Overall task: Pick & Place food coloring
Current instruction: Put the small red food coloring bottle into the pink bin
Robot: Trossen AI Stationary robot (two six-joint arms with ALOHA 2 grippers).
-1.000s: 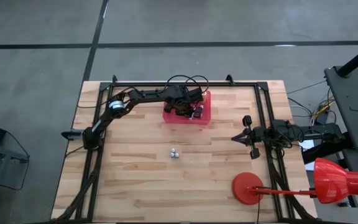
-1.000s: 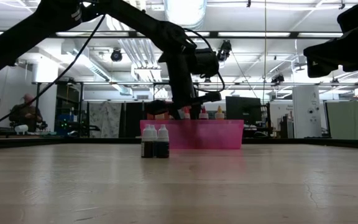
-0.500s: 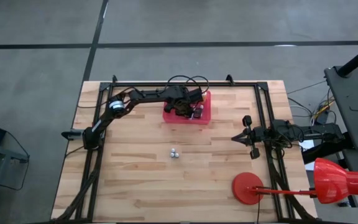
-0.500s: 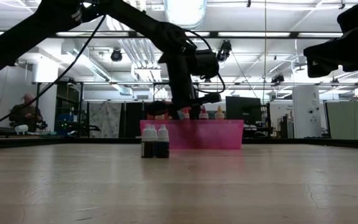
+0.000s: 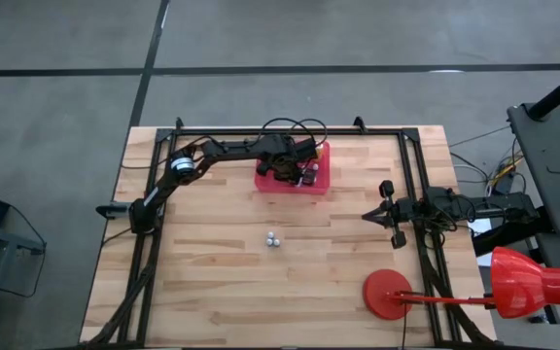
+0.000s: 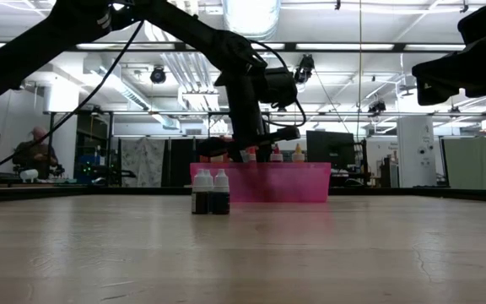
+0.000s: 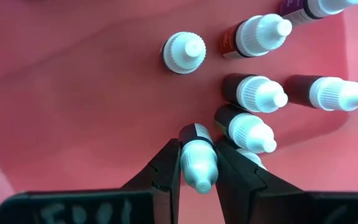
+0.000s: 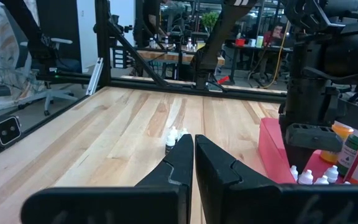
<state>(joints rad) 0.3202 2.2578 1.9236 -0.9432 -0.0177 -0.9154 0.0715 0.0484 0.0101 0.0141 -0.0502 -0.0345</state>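
From above, the left tool (image 5: 293,172) reaches into the red tray (image 5: 319,181) at the counter's (image 5: 212,282) far side; three small bottles (image 5: 273,239) stand mid-counter, well apart from it. The right tool (image 5: 369,216) waits by the right edge.

At counter height, those bottles (image 6: 211,192) stand before the tray (image 6: 310,184).

The left wrist camera shows the left tool (image 7: 197,163) pinching one white-capped bottle (image 7: 197,160), others (image 7: 253,93) just beside.

The right wrist camera shows the right tool (image 8: 194,149) pressed together, holding nothing.

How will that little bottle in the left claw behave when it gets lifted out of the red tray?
The bottle looks tiny, so probably light. The left claw pinches its white cap, so it might slip or swing. Narrow and tall, it could tip when set down, or nudge the neighbouring bottles in the red tray.
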